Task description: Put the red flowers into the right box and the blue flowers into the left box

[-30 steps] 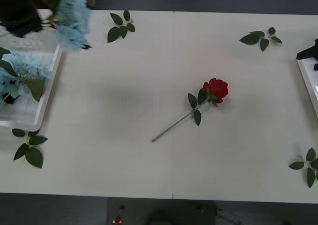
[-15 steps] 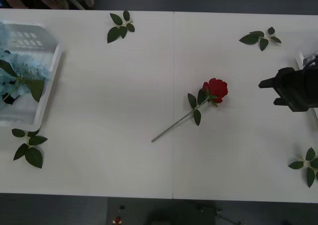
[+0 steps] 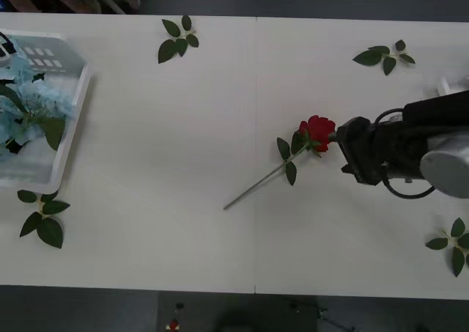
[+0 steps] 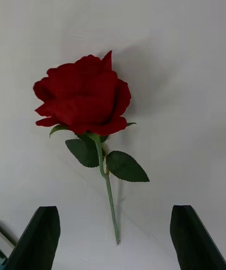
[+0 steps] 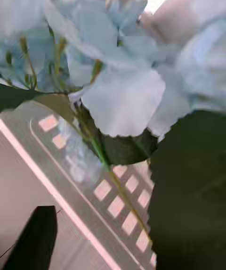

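Observation:
One of the red flowers [image 3: 317, 132] lies mid-table, its stem running toward the front left. My right gripper [image 3: 352, 152] hovers just right of the bloom. In the right wrist view it is open [image 4: 115, 241], with the red flower [image 4: 84, 95] on the table between its fingers [image 4: 37, 239]. The blue flowers [image 3: 29, 105] lie in the left box [image 3: 69, 138]. In the left wrist view my left gripper [image 5: 115, 244] hangs over that box's slotted base, close to a blue flower [image 5: 122, 95]. One finger [image 5: 37, 237] sits at the corner; a dark leaf hides the other. A corner of the right box [image 3: 445, 83] peeks past the right arm.
Loose green leaf sprigs lie at the back left [image 3: 178, 39], back right [image 3: 385, 56], front left beside the box [image 3: 42, 218] and front right [image 3: 454, 244]. The white table's front edge [image 3: 253, 289] runs across the bottom.
My right arm has swept in from the right edge to the rose's bloom. My left arm carried a blue flower down over the left box and left the front view's top corner.

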`<state>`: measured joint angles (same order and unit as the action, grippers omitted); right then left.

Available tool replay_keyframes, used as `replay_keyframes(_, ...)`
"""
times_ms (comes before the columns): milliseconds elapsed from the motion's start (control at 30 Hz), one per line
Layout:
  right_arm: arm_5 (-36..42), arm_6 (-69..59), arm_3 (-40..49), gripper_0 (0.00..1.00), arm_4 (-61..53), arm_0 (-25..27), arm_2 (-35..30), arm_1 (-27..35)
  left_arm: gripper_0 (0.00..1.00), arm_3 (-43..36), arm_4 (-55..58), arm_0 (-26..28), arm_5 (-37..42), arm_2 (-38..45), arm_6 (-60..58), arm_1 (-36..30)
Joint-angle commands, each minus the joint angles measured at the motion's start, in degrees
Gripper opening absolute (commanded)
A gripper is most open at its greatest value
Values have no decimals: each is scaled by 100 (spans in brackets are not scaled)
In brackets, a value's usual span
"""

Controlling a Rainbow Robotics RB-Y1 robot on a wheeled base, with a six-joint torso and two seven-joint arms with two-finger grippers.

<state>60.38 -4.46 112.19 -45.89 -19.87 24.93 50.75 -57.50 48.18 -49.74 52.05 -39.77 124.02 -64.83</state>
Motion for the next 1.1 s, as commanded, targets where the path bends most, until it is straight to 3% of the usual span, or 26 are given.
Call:
replay_keyframes(33,1,-485,-400,69,537,-536,592,-373,93,-824,877,-168,183,137,-123,-926)
replay_keyframes(200,-70,-441,-1015,68,1038,-922,1058,-822,95,-2029,2503,-168,411,268,-62,-2025)
replay_keyframes(233,-96,-433,-1120,68,1091,-966,1084,-909,99,-2160,2775,-177,490,374,-53,-2148)
replay_keyframes(367,-96,-415,-1463,68,1293,-1124,1110,-1252,100,-2450,3935,-168,1114,972,378,-2306)
replay_keyframes(533,-96,-354,-1797,68,1583,-1247,1110,-1613,100,-2415,4709,34,1791,1850,501,-1198)
replay_keyframes(700,-96,-301,-2140,69,1777,-1274,1119,-1867,100,-2415,4850,1027,930,2281,844,-47)
replay_keyframes(867,-114,-248,-2509,68,1979,-1353,1313,-2008,100,-3004,5210,2091,-195,2360,1538,920)
replay_keyframes(1033,-228,-239,-2702,32,2014,-1371,1330,-2087,100,-4094,5236,2917,-960,2351,1925,1298)
replay_keyframes(1100,-254,-230,-2702,24,2014,-1371,1330,-2087,100,-4551,5298,2996,-1057,2290,1889,1096)
